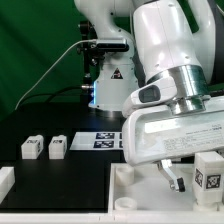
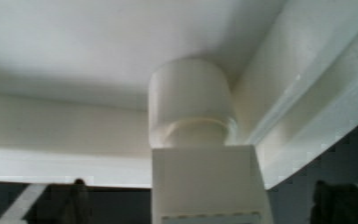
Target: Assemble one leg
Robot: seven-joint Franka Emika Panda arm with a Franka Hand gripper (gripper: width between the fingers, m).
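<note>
The gripper is being shown with its jaws spread wide. In the wrist view a dark finger is showing on either side, and clear gaps are being left between the fingers and the leg, so nothing is being gripped. The leg is being framed midway between the jaws, with its rounded end pointing away from them and lying close against the white tray-like piece. Whether that end is being seated in a socket cannot be told.

In the exterior view the same leg is standing upright just beside one dark finger, with its marker tag facing the camera, over the tray-like piece. Well apart from the jaws, toward the exterior view's left, a second leg and a third leg are sitting side by side on the black table. The marker board is lying between them and the gripper.
</note>
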